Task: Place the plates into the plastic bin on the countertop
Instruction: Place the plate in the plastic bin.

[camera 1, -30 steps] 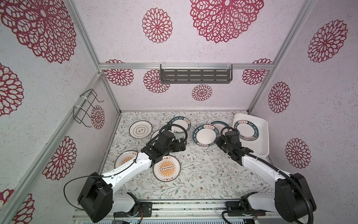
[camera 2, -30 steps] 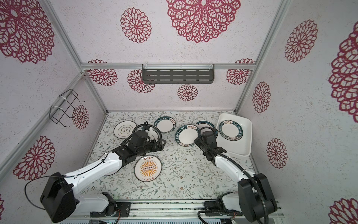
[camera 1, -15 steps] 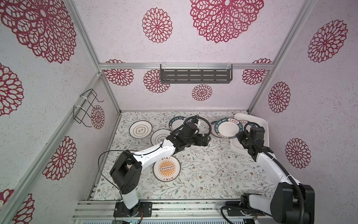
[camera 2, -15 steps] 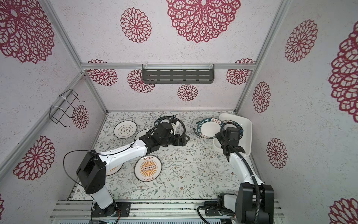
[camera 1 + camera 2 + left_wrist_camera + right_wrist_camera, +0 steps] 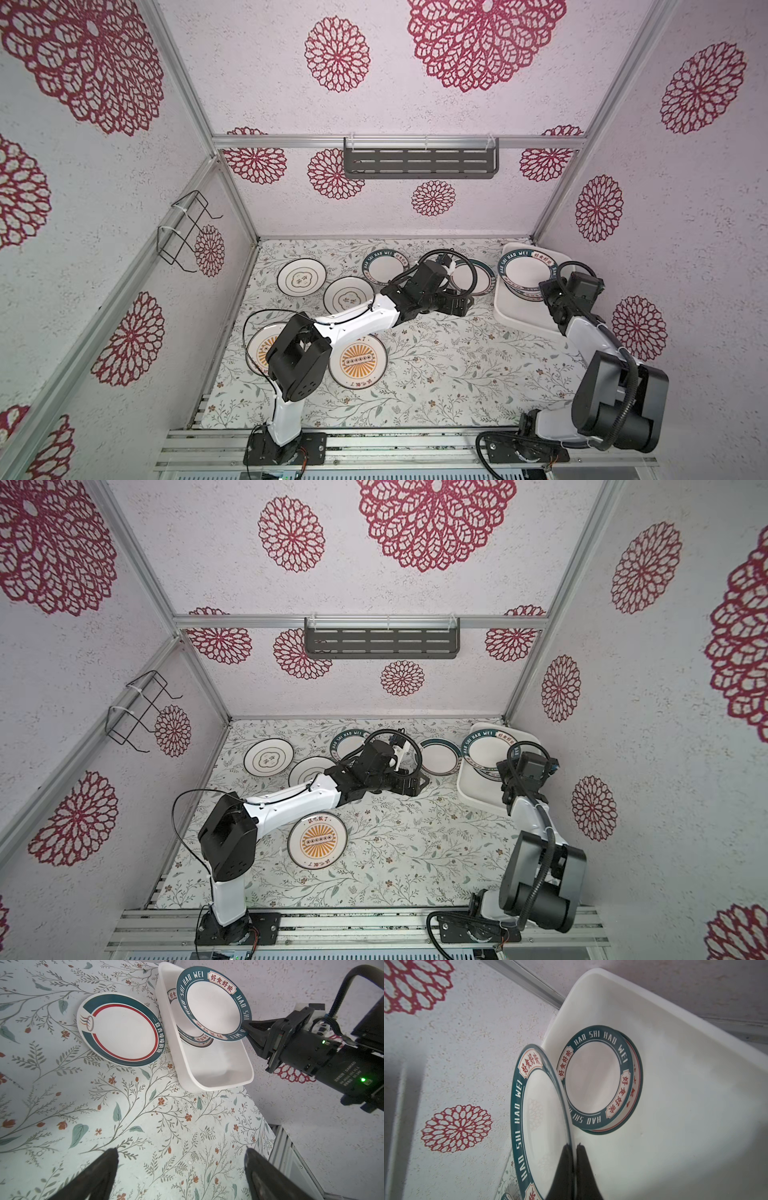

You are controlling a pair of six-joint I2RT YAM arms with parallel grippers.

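Pale textured walls [image 5: 374,104] on three sides, printed with red flower medallions [image 5: 337,54] (sizes vary widely). An aluminium frame bar [image 5: 282,141] crosses the back wall. A dark grey slotted shelf [image 5: 419,163] hangs from it. A black wire rack [image 5: 183,230] is tied to the left wall's frame. Metal rails [image 5: 415,440] run along the front. Light is even and soft.

White plastic bin [image 5: 519,318] at far right of the vine-printed countertop [image 5: 436,374], two teal-rimmed plates [image 5: 593,1084] stacked flat inside — a third teal plate [image 5: 212,1001] raised, tilted above them. Flat on the print: red-ringed teal plate [image 5: 120,1030] just beside the bin, lettered teal plate [image 5: 384,268], two dark-ringed plates [image 5: 301,277], two sunburst plates [image 5: 359,362].
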